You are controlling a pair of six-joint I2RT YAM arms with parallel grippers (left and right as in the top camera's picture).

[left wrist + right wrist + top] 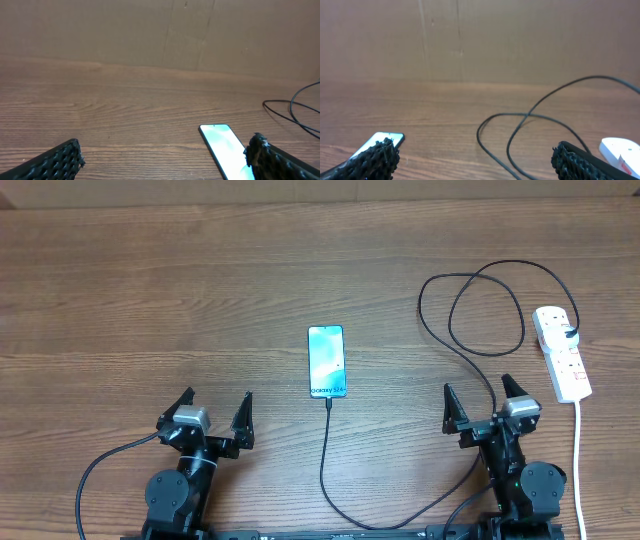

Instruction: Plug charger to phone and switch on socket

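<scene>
Overhead, charger [324, 450] meeting phone [326, 361] at its near edge, socket [562, 352] at right, left gripper [216, 402] and right gripper [477, 388] spread, empty

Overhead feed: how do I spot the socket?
Go to the wooden table's right edge, beyond the right gripper. The socket there is the only blocky white thing, with red switches and a white cord, unlike the thin black charger looping beside it.

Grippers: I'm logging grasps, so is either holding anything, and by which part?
Nothing is held: the black left gripper and black right gripper both stand open and empty.
</scene>
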